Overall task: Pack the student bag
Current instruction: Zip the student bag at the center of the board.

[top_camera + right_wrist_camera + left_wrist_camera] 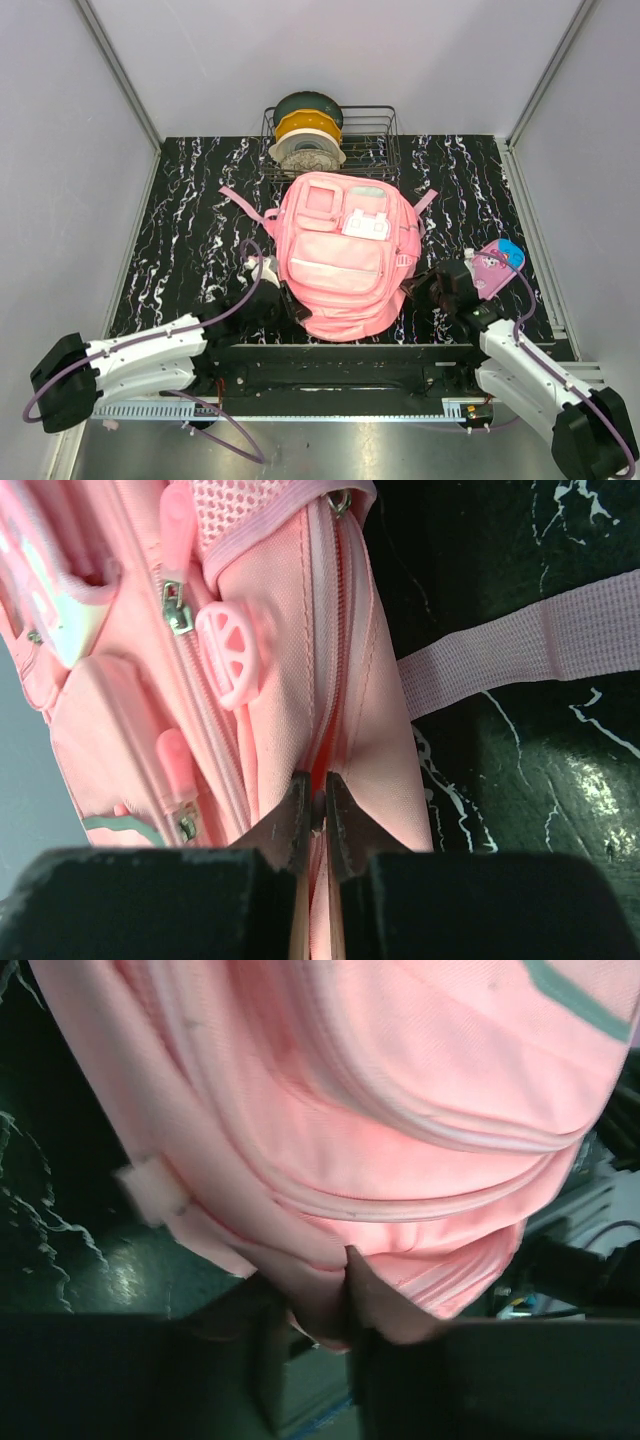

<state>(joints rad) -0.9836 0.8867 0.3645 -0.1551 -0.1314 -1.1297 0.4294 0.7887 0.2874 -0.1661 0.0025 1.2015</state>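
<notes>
- Table (190,230): black marble-pattern top; everything in play sits on it.
- Student bag (340,260): lies flat at the middle of the table, front pockets up, its lower end toward the arm bases; one loose strap (520,645) trails onto the table on its right side.
- Wire basket (385,130): just behind the bag at the far edge; holds stacked dishes (308,130); apart from both arms.
- Left gripper (330,1325): at the bag's lower left edge; jaws closed on a fold of the pink fabric.
- Right gripper (312,815): at the bag's right side; jaws pinched together on the seam along the main zip.
- Pencil case (497,266): pink with a blue end; on the table just right of the right gripper, outside the bag.
- Zip pull (176,610): lies on the bag's front beside a round pink charm (232,652); the zip line under the right jaws looks closed as far as visible.
- Progress, as a judgement: early; both arms have hold of the bag, no opening shows, nothing seen inside; opening, loading the case and zipping up are left.
</notes>
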